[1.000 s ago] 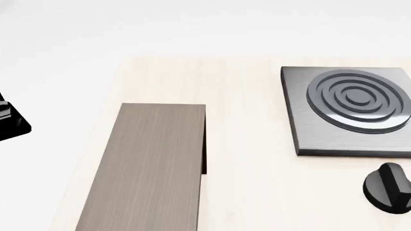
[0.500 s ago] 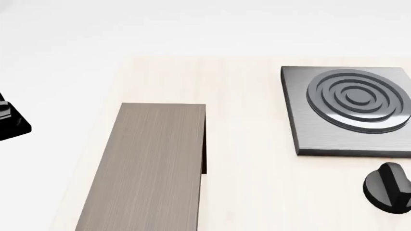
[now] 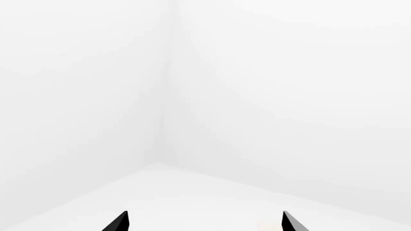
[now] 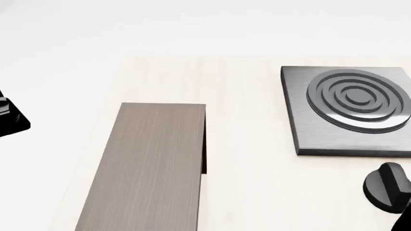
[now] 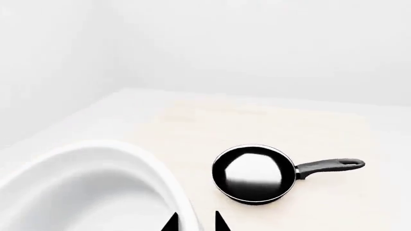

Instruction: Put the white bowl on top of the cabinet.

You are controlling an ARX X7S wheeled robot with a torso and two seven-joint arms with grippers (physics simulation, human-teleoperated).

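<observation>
From the head view, a pale, light-wood bench (image 4: 244,159) stretches out under a plain white room, nothing but blank walls and white floor around it. The long rectangular cabinet with its flat grey-brown wood-grain top (image 4: 154,163) lies on the bench's left half, its top bare. Well apart at the right sits the square dark-grey metal stove plate with concentric rings (image 4: 350,108).

Over to the right wrist view: the deep glossy white ceramic bowl with the thick rim (image 5: 96,187) fills the near corner, and the right end effector (image 5: 194,222) has its black tips close together astride that rim, one inside and one outside, pinching the wall. Beyond it, a black frying pan with a dark handle (image 5: 257,174) rests on the bench.

The left wrist view shows only a white room corner; the left end effector (image 3: 204,222) is spread wide, holding nothing.
</observation>
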